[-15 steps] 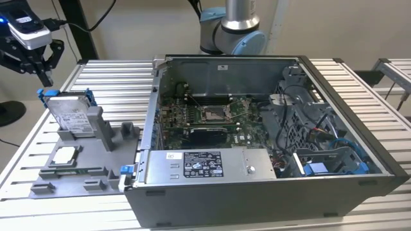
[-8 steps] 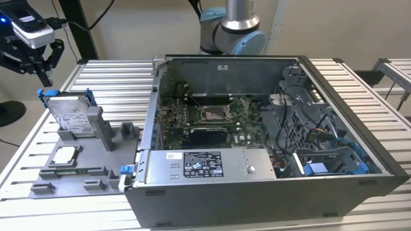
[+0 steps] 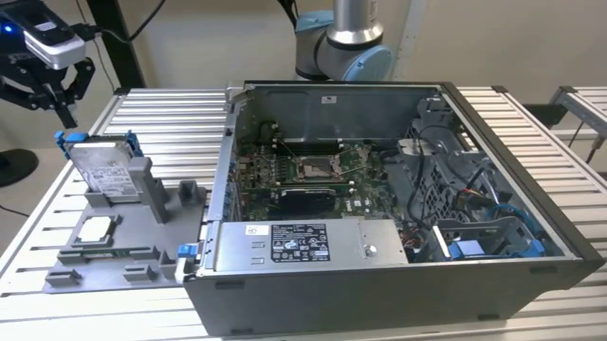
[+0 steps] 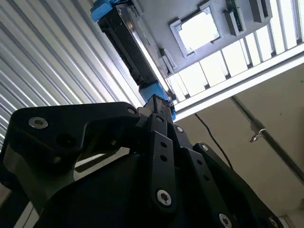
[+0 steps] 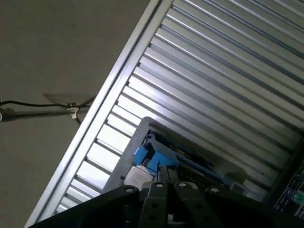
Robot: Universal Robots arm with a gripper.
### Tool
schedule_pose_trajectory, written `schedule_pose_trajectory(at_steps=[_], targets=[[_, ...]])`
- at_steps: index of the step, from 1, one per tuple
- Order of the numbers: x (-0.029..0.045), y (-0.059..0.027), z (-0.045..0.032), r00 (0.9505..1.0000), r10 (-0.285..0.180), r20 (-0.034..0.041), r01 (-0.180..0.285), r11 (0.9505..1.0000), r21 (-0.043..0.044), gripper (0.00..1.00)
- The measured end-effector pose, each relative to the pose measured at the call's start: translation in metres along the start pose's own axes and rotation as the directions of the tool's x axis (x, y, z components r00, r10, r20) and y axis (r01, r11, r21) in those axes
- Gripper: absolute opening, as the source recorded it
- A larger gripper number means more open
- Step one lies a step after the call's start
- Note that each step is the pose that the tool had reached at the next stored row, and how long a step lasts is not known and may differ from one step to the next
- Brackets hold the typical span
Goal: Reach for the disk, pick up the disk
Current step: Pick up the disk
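Note:
The disk [image 3: 102,170] stands on edge in a grey holder [image 3: 152,192] at the exterior view's left. It is silver-grey with a white label and a blue bracket along its edges. My gripper [image 3: 67,119] hangs just above the disk's upper far corner, with its black fingers drawn together and nothing between them. In the second wrist view the fingertips [image 4: 156,102] point down at the blue bracket end of the disk [image 4: 128,42], seen edge-on. The first wrist view shows the gripper [image 5: 164,173] right over the disk's [image 5: 190,164] blue corner.
A small square processor chip [image 3: 95,229] lies in the same grey holder, in front of the disk. An open computer case [image 3: 531,213] fills the table's middle and right, with a grey power supply box [image 3: 370,245] at its front. The table [image 3: 180,121] is ribbed metal.

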State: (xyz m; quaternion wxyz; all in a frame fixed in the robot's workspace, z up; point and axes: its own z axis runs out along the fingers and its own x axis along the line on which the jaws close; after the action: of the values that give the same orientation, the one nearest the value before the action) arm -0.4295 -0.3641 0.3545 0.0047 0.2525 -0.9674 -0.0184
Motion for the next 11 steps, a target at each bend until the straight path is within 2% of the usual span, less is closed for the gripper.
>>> schedule_pose_trajectory(at_steps=[6,11], targets=[[0.0000,0.0000,0.0000,0.9983,-0.058,-0.0022,0.058,0.9983,0.0000,0.00],[0.0000,0.0000,0.0000,0.9941,-0.108,-0.0039,0.108,0.9941,-0.0002,0.00]])
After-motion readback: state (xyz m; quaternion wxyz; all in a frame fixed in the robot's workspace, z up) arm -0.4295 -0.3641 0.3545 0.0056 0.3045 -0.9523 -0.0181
